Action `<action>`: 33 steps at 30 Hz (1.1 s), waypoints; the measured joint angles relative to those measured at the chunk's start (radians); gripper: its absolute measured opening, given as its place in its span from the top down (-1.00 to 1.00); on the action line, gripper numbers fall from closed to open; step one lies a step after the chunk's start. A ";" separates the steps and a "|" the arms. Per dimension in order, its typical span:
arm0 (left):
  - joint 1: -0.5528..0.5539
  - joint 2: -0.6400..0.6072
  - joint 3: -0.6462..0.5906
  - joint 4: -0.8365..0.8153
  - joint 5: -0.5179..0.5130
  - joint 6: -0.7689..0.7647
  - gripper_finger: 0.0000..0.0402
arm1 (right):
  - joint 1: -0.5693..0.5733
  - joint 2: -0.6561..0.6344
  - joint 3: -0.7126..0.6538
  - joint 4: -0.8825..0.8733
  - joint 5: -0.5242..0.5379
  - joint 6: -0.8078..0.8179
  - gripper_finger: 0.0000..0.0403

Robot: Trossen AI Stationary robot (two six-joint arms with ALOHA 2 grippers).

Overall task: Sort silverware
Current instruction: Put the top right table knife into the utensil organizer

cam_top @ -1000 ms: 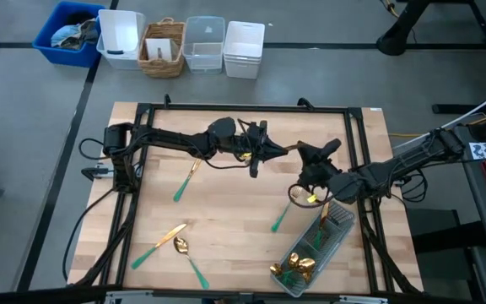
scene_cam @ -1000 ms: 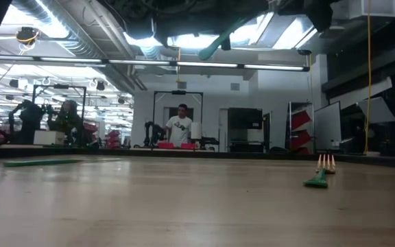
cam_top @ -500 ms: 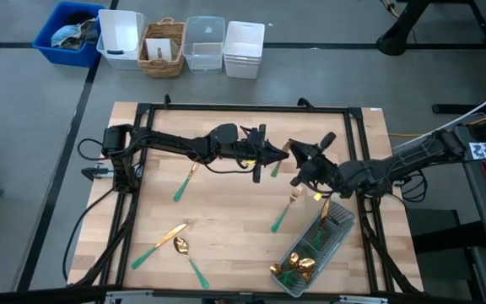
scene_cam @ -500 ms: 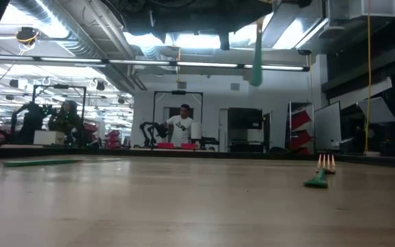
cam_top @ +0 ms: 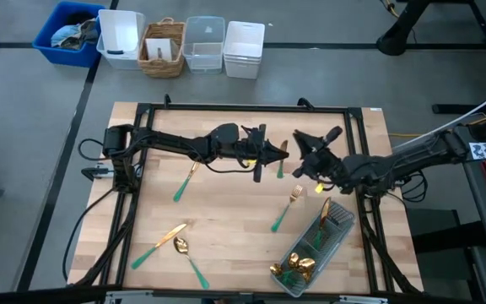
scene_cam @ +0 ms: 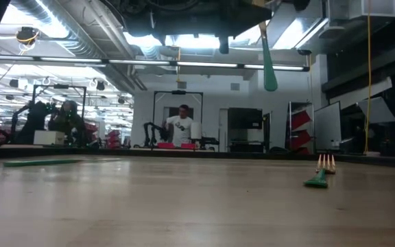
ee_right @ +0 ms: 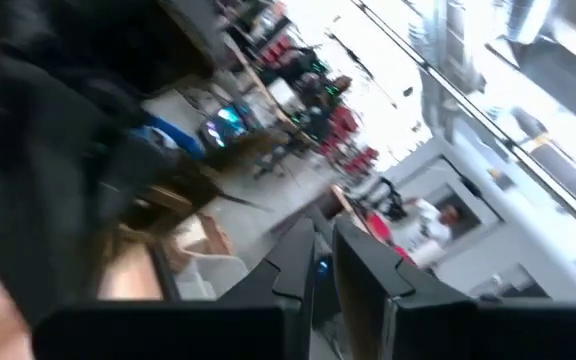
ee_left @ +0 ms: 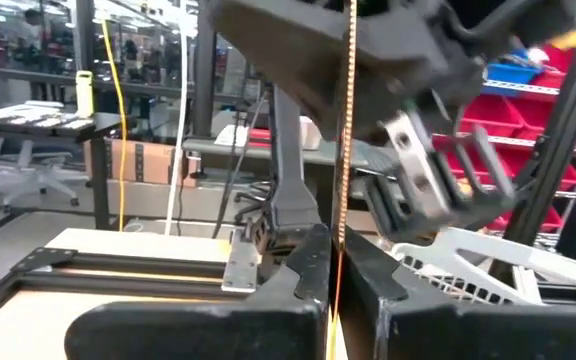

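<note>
Where the camera looks down: left gripper (cam_top: 270, 157) is clamped on a teal-handled utensil (cam_top: 278, 170) above mid-table; right gripper (cam_top: 304, 160) is just beside it, grip impossible to tell.
Table: fork (cam_top: 285, 211) lies near the clear tray (cam_top: 337, 226).
Low view: utensil's handle hangs downward; fork lies flat.
Left wrist view: fingers (ee_left: 303, 275) are pressed together.

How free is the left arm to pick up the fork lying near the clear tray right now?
Probably not free: the left gripper is shut on a utensil held above the table. The fork itself lies uncovered beside the tray.
</note>
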 joint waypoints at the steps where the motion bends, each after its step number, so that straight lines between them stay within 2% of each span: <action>1: -0.001 0.000 0.000 0.003 0.003 0.000 1.00 | 0.009 -0.013 0.000 0.000 0.023 -0.008 0.78; 8: -0.031 0.001 0.000 0.083 0.019 -0.010 1.00 | 0.054 -0.140 0.000 -0.032 0.125 -0.014 0.78; 13: -0.086 0.001 0.000 0.215 0.021 -0.034 1.00 | 0.052 -0.221 0.000 -0.140 0.124 0.061 0.78; 18: -0.171 0.005 0.014 0.270 -0.026 0.035 1.00 | 0.051 -0.281 0.000 -0.241 0.066 0.163 0.78; 21: -0.218 0.051 0.083 0.297 -0.038 0.087 1.00 | 0.051 -0.303 0.000 -0.247 0.008 0.201 0.78; 25: -0.261 0.182 0.235 0.287 -0.041 0.136 1.00 | 0.051 -0.310 0.000 -0.246 -0.048 0.236 0.78; 33: -0.259 0.415 0.493 0.196 -0.015 0.129 1.00 | 0.051 -0.311 0.000 -0.354 -0.055 0.359 0.78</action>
